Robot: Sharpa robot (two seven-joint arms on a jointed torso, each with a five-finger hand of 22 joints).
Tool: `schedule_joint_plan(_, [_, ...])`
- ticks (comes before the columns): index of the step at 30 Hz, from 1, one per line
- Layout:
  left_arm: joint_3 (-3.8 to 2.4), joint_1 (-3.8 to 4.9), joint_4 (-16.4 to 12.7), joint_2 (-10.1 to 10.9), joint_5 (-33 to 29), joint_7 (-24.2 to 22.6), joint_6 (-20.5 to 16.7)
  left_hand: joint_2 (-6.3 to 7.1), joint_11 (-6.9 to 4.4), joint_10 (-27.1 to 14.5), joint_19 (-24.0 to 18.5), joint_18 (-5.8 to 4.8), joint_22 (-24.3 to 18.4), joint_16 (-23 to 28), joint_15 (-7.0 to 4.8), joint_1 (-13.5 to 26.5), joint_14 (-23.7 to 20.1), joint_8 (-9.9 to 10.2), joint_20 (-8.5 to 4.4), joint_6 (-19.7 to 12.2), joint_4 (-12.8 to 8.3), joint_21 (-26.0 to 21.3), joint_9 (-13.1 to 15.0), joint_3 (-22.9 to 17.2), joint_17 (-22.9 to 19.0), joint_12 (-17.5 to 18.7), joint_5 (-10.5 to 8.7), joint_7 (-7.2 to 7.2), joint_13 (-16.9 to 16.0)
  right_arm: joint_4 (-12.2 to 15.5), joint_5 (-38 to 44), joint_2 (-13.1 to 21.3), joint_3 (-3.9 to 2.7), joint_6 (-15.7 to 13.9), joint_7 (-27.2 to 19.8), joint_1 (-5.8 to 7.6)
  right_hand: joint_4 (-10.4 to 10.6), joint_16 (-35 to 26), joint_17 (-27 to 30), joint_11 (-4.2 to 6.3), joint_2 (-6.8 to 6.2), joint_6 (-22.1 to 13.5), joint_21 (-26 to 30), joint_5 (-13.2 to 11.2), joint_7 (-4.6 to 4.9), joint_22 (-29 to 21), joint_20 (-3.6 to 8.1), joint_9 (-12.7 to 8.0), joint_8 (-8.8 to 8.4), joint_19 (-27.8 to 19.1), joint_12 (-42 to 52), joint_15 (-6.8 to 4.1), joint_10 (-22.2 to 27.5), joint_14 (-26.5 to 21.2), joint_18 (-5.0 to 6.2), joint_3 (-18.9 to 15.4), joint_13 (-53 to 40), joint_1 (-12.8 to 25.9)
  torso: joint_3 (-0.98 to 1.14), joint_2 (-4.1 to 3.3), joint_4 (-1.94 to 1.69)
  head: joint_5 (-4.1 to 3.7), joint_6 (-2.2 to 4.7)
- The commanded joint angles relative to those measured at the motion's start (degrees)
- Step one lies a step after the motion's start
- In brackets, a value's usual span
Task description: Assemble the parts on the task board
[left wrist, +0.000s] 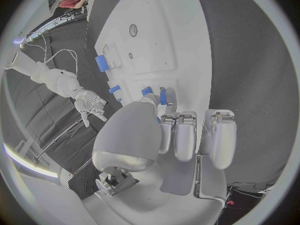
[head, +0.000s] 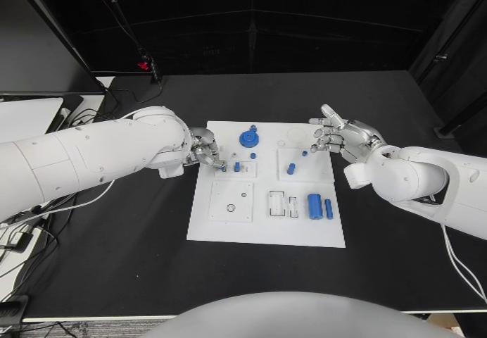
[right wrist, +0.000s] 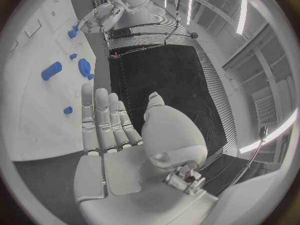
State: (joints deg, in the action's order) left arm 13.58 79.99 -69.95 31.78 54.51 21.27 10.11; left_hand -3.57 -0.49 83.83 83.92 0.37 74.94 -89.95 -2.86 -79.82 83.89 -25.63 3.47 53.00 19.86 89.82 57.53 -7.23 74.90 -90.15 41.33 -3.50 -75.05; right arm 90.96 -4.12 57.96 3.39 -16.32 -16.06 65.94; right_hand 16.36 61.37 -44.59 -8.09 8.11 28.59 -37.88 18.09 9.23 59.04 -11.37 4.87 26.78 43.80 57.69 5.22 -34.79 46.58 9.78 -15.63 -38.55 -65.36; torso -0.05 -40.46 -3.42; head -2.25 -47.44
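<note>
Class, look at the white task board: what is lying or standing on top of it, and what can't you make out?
On the task board sit small blue parts: a round one, small pegs, a larger cylinder. The left hand hangs over the board's edge, covering whatever lies beneath its fingers.

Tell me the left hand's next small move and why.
Probably press the small blue peg straight down into the task board. The left hand pinches it at the board's upper left block, while the right hand hovers open, holding nothing.
</note>
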Motion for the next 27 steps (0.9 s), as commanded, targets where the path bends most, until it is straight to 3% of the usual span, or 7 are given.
schedule_joint_plan(1, [0.01,0.02,0.2,0.1,0.5,0.8,0.1,-2.21,-0.02,6.2,6.1,-0.37,15.1,0.0,-0.14,-2.2,6.1,-0.4,0.35,0.5,-3.1,0.2,0.1,-3.4,15.1,0.1,0.26,0.71,-15.0,0.2,0.0,0.0,-0.03,0.8,-0.6,0.07,0.0,0.3,0.1,0.06,0.44,-0.4,0.3,0.4,1.53,-0.1,-0.19,-0.1,0.16,-0.2,0.2,0.07,0.4,-0.5,0.54,-0.3,0.1,-0.1,-0.03,0.03,0.06,-0.17,-0.10])
schedule_joint_plan(12, [0.01,0.00,0.8,-0.4,0.5,1.0,1.9,-2.16,0.03,6.2,6.1,-0.37,15.1,0.0,-0.13,-2.0,6.1,-0.4,0.36,0.4,-3.1,0.2,0.1,-3.6,15.1,0.1,0.26,0.66,-15.0,0.2,0.0,-0.1,-0.03,0.8,-0.6,0.07,0.0,0.4,0.2,0.03,0.47,-0.4,0.3,0.4,1.52,-0.1,-0.21,-0.1,0.26,-0.2,0.4,0.09,0.4,-0.6,0.54,-0.3,0.2,0.1,0.02,0.04,0.06,0.20,-0.19])
schedule_joint_plan(27, [0.01,-0.04,0.8,-0.6,0.5,1.2,3.2,-2.15,0.06,6.2,6.1,-0.37,15.1,0.0,-0.11,-1.9,6.1,-0.4,0.36,0.3,-3.1,0.2,0.1,-3.8,15.1,0.1,0.25,0.63,-15.0,0.2,0.0,0.0,-0.03,0.8,-0.6,0.07,0.0,0.4,0.2,0.03,0.48,-0.4,0.3,0.4,1.52,-0.1,-0.22,-0.1,0.28,-0.2,0.4,0.10,0.4,-0.6,0.54,-0.4,0.2,0.1,0.01,0.02,-0.01,-0.11,-0.37])
